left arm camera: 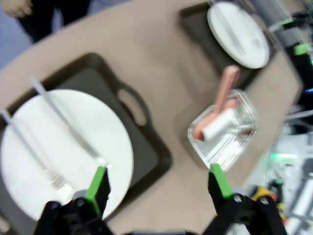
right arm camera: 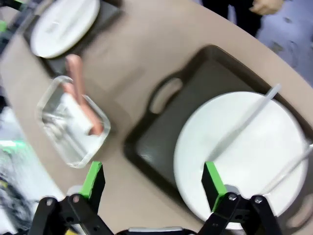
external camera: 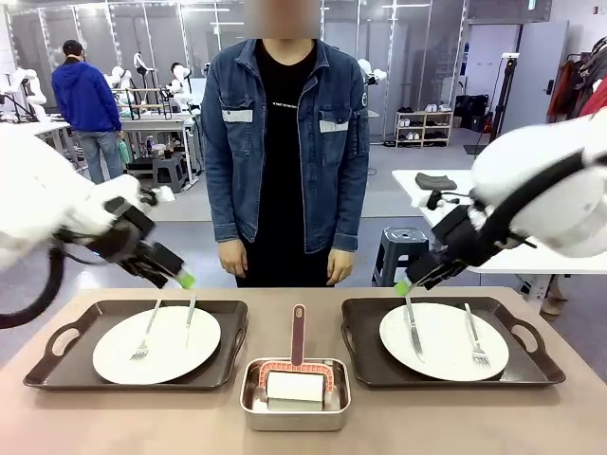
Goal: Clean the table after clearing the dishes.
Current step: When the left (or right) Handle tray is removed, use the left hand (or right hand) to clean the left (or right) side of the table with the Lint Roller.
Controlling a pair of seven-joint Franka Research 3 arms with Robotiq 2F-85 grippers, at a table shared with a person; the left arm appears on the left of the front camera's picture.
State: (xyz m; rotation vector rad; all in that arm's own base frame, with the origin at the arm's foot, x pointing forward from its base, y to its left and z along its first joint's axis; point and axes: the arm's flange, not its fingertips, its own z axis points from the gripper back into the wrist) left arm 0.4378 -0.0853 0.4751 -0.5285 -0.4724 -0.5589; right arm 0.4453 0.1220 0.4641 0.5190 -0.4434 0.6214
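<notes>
The left pincer (external camera: 180, 275) hangs wide open and empty above the left tray's (external camera: 230, 322) far edge. The right pincer (external camera: 406, 284) gapes likewise over the right tray (external camera: 365, 353). Both trays, bearing plates (external camera: 180, 355) with cutlery (external camera: 147, 332), sit on the surface (external camera: 569, 417). Wrist views are blurred.

grey floor (external camera: 379, 204), a white side table (external camera: 406, 182), a grey stool (external camera: 398, 248) and a low shelf (external camera: 424, 128) behind.

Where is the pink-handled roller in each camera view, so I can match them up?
Front view: the roller sits at bottom centre, handle pointing away from the camera.
Left wrist view: the roller is right of centre, handle toward the top.
Right wrist view: the roller is at the left, handle toward the top.
Shared landmark: the steel pan it lies in.
</notes>
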